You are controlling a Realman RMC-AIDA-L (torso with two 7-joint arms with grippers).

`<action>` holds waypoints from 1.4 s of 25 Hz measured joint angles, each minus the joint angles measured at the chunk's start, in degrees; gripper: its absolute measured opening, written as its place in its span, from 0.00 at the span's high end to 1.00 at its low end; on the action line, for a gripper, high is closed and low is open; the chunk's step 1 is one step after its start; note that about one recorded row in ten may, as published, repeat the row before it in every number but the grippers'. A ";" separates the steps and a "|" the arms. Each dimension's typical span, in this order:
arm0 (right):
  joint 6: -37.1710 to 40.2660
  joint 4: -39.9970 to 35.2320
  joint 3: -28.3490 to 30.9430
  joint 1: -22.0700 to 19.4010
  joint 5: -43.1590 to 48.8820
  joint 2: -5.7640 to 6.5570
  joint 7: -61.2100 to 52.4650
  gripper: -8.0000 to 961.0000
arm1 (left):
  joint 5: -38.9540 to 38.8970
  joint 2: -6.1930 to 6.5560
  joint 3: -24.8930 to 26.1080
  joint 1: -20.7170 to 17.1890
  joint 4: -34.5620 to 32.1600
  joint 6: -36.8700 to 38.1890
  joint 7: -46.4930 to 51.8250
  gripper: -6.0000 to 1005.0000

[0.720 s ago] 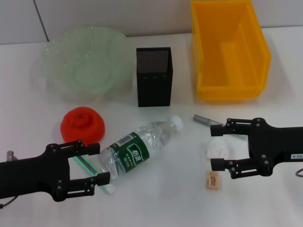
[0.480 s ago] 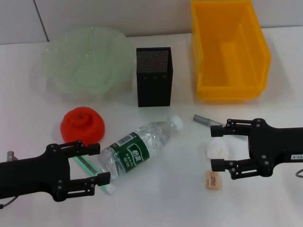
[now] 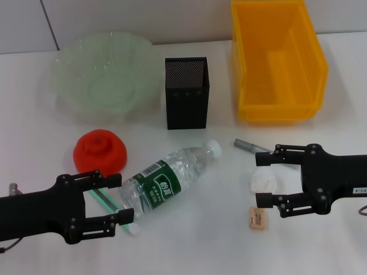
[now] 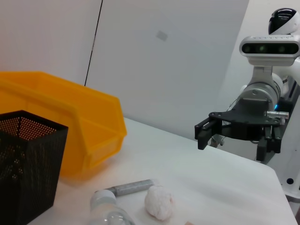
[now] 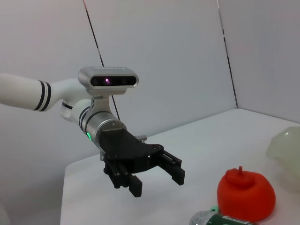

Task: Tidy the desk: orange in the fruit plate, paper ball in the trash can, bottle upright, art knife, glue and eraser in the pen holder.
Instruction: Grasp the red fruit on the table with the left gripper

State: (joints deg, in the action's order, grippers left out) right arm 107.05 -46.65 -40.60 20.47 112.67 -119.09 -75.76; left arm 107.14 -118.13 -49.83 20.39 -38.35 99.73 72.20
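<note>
paper ball (image 3: 263,180) lies on the white table (image 3: 195,240), well below the raised right gripper (image 3: 265,181), not visibly clamped; jaws apart. eraser (image 3: 257,218) flat on the table just near of the ball. a grey pen-like tool (image 3: 248,145) lies just beyond the ball, partly behind the far finger.

bottle (image 3: 168,180) on its side mid-table, white cap pointing toward the grey pen-like tool, base end near the left gripper (image 3: 119,197). left gripper's jaws are apart, raised well over the table above the bottle's base, nothing clamped. a thin green stick (image 3: 106,200) lies on the table below its fingers, partly hidden. orange (image 3: 100,150) sits on the table beyond the left gripper, just beside the bottle, outside the fruit plate (image 3: 103,77). plate is at the far left, pen holder upright in the middle, trash can (image 3: 277,61) at the far right.
</note>
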 joint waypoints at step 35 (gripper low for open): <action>-0.61 0.59 -0.14 0.10 -0.07 0.00 0.09 0.13 | -6.27 -0.70 4.24 4.58 11.71 -28.73 -9.16 0.23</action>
State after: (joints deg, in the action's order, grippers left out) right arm 106.44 -46.06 -40.74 20.57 112.60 -119.09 -75.67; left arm 100.88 -118.83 -45.59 24.97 -26.65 71.00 63.04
